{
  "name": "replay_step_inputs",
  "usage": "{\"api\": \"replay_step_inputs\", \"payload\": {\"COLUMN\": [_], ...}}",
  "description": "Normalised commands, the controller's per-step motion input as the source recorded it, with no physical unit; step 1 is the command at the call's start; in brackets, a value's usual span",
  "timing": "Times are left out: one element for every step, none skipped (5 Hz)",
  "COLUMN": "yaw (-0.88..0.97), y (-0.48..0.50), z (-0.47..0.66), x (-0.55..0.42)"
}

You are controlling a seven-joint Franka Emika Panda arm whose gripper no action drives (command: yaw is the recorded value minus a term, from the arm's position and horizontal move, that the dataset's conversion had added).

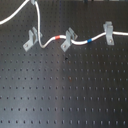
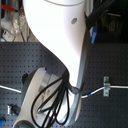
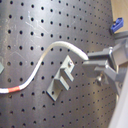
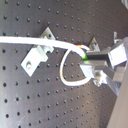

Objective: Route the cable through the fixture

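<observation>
Black perforated breadboard bench (image 1: 65, 95) fills the first exterior view; rows of small holes, bare over the near half. In the second exterior view the white Panda arm (image 2: 57, 45) blocks most of the scene, black hoses looping by its wrist.

White cable (image 1: 50, 40) runs along the far edge of the bench in the first exterior view: in from the far left corner, up to the gripper's fingertips at the far edge, down and across toward the right edge. Red band (image 1: 59, 37) and blue band (image 1: 90, 39) sit on it either side of the middle fixture (image 1: 67, 39), and the cable passes through that fixture's forked top. Left fixture (image 1: 31, 39) stands beside the cable's dip. Upright, broader clip (image 1: 108, 31) carries the cable near the right edge.

Gripper (image 4: 90, 64), second wrist view: fingers pinched on the cable, the cable arching away to the left. A fixture (image 4: 37, 50) lies just beside, cable curving around it.
</observation>
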Motion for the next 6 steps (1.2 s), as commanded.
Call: {"api": "replay_step_inputs", "payload": {"yaw": [-0.17,-0.12,0.00,-0.03,-0.24,-0.11], "y": [-0.093,-0.003,0.000,-0.081,0.125,0.125], "z": [0.36,0.52,0.06,0.44,0.52,0.15], "x": [0.045,-0.011,0.000,-0.085,-0.173,-0.162]}}
